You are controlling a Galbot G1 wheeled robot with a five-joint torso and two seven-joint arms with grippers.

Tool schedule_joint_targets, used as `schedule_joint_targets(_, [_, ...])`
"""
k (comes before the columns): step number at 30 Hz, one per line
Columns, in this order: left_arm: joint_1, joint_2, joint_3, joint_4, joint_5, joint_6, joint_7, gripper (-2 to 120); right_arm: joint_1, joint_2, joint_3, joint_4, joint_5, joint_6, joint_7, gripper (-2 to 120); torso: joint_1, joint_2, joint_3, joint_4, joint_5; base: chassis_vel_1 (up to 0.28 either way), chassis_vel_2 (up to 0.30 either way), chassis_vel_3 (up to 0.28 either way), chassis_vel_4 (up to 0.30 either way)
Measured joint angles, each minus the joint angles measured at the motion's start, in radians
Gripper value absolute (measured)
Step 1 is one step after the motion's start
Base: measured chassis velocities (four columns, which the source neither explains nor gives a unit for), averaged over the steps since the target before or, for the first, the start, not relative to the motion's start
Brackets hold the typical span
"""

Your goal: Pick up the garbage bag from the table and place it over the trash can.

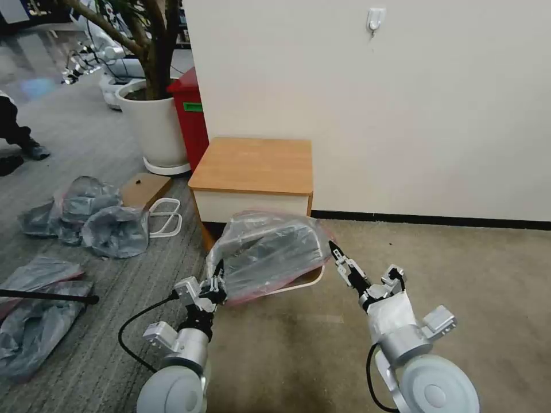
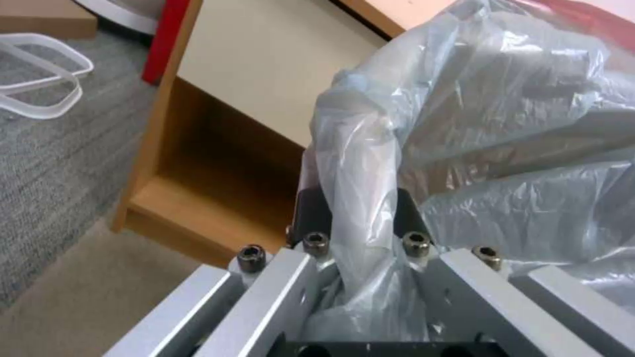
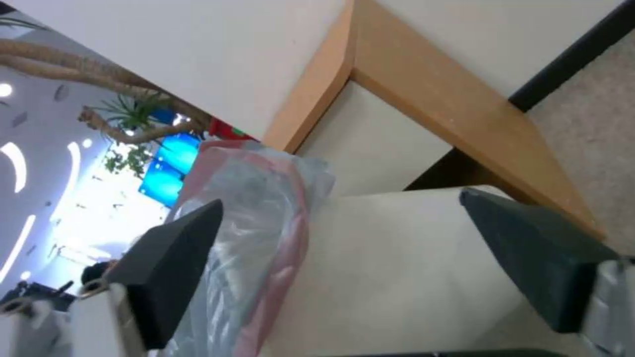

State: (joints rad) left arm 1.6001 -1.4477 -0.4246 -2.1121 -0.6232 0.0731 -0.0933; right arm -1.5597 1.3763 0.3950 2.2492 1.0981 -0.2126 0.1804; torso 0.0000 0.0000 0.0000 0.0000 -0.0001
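Head view: the left claw (image 1: 217, 285) pinched the garbage bag (image 1: 270, 252), draped over the trash can (image 1: 307, 279) just ahead; the right claw (image 1: 343, 268) stood open beside it. One-sided tension might slide the bag off.

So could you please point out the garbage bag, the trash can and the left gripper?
garbage bag (image 1: 270, 252), head view, crinkled middle of the plastic.
trash can (image 1: 307, 279), head view, rolled rim below the bag.
left gripper (image 1: 217, 287), head view, fingertips at the bag's edge.
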Motion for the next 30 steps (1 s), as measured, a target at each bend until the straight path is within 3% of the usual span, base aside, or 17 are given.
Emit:
schedule_joint_targets(21, [-0.005,-0.010,0.000,0.008,-0.005,0.002,-0.004,5,0.000,0.037,-0.036,-0.007,-0.047,0.009,-0.027,11,0.000,0.000,0.000,-0.0001,0.0001,0.000,0.000,0.000,0.000])
schedule_joint_targets(25, [-0.005,-0.009,0.000,0.009,-0.005,0.003,-0.005,5,0.000,0.040,-0.045,-0.001,-0.052,0.010,-0.027,0,0.000,0.000,0.000,0.0000,0.0001,0.000,0.000,0.000,0.000])
schedule_joint_targets(30, [-0.005,-0.009,0.000,0.010,-0.004,0.004,-0.007,5,-0.001,0.040,-0.050,0.008,-0.053,0.011,-0.027,0,0.000,0.000,0.000,0.0000,0.0001,0.000,0.000,0.000,0.000])
